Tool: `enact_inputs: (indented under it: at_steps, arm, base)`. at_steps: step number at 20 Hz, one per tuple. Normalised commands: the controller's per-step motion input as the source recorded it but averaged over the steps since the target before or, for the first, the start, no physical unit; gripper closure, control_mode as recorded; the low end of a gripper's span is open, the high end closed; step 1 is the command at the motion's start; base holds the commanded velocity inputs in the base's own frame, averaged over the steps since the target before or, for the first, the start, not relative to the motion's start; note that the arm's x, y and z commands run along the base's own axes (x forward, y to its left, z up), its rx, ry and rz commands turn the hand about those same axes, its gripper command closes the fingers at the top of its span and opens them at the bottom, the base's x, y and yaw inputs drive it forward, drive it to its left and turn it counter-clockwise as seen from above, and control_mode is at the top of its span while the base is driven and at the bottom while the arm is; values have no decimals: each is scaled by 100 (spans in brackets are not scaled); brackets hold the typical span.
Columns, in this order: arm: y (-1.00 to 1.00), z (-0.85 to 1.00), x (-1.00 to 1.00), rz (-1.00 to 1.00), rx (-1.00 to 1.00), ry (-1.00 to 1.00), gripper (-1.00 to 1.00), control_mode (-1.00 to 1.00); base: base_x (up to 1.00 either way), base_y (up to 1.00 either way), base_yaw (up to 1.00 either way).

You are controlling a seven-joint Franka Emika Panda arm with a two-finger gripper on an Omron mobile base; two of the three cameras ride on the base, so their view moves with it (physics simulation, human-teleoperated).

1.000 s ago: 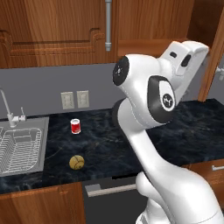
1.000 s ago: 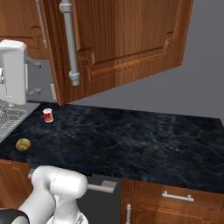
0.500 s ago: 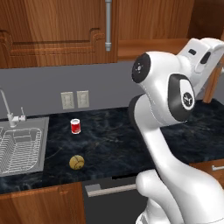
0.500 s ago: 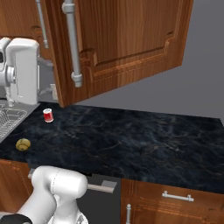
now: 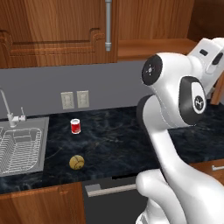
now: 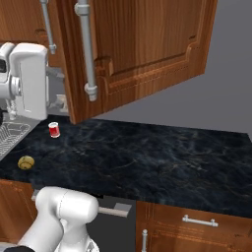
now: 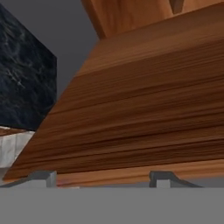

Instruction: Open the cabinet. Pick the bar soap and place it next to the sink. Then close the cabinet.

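Right base view: cabinet (image 6: 142,54) door only partly open over counter (image 6: 147,157), grey handle (image 6: 86,49) facing camera. Left base view: sink (image 5: 22,148) at left, red can (image 5: 75,126), yellow-brown ball (image 5: 76,162). Hand view: gripper (image 7: 103,178) tips well apart, nothing between, at inner face of cabinet door

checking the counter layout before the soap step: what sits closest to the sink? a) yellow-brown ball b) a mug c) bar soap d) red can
a: in the left base view the yellow-brown ball lies on the dark counter just off the sink rim, nearer than the red can.
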Motion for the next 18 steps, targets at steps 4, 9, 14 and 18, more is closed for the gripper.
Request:
enact_inputs:
  at_steps: [4,9,14,18]
  arm:
    - [-75,-3,37,0,-2,3,-100,-100]
    - [-83,-11,34,0,0,4,-100,-100]
    - [-98,-20,36,0,0,5,-100,-100]
    - [-94,-12,23,0,0,2,-100,-100]
  base:
    - [0,0,0]
    - [0,0,0]
    - [0,0,0]
    - [0,0,0]
